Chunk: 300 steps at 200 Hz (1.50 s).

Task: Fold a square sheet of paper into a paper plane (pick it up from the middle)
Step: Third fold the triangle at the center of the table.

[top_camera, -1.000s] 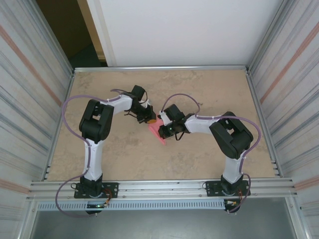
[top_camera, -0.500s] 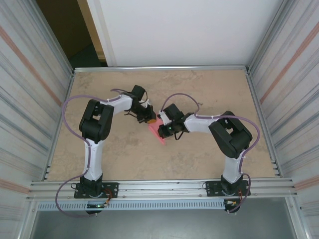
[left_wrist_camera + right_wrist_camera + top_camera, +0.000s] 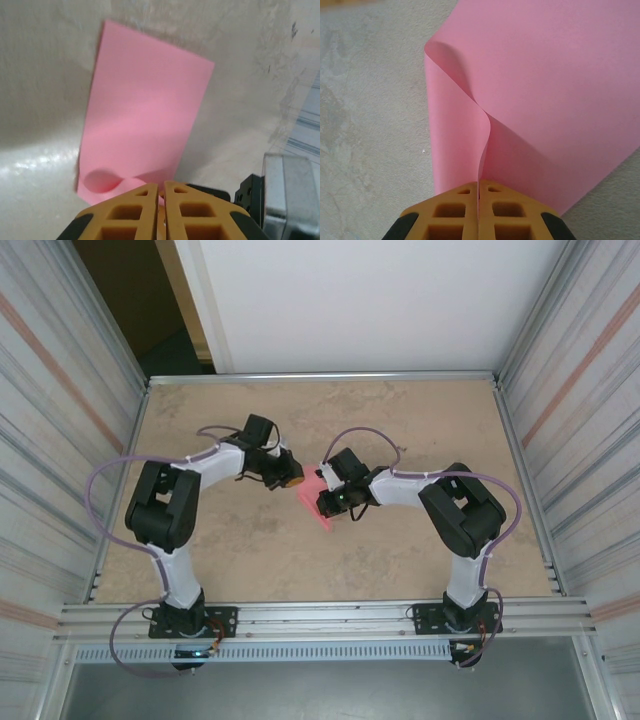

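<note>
Right wrist: fingers [image 3: 455,212] cover pinched paper [image 3: 545,90] edge

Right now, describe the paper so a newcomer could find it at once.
Start at the beige table that both arms reach over. Near its middle, the right hand pinches a thin pink sheet of paper, one edge curled up. It is the only pink thing on the table.

Bright, even overhead light, soft shadows (left wrist view slightly blurred, glary)
</note>
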{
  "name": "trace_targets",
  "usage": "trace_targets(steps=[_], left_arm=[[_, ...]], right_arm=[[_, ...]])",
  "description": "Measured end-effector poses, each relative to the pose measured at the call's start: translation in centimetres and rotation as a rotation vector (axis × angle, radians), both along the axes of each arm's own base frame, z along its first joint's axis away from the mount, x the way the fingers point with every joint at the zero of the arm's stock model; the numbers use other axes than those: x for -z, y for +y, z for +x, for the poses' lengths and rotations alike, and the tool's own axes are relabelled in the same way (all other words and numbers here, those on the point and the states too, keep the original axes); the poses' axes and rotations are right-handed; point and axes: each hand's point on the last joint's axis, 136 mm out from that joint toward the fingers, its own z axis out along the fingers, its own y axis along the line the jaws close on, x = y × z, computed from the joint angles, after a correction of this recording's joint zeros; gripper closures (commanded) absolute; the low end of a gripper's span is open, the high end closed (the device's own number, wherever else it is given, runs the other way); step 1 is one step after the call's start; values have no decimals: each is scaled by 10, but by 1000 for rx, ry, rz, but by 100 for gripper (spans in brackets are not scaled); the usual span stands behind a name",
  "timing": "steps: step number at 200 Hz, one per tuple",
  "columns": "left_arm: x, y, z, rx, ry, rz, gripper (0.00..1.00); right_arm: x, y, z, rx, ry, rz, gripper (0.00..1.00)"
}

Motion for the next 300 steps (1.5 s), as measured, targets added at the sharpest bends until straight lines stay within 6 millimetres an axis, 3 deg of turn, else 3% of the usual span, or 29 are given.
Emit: trace_targets(steps=[58,187,300], left_arm=[[17,-18,-34,22,75,5,92],[28,-27,-45,32,115,25,94],[42,-21,-48,11,132,71,95]], right_arm=[[0,0,0,0,6,6,99],[0,0,1,13,26,18,98],[0,0,2,14,26,18,95]])
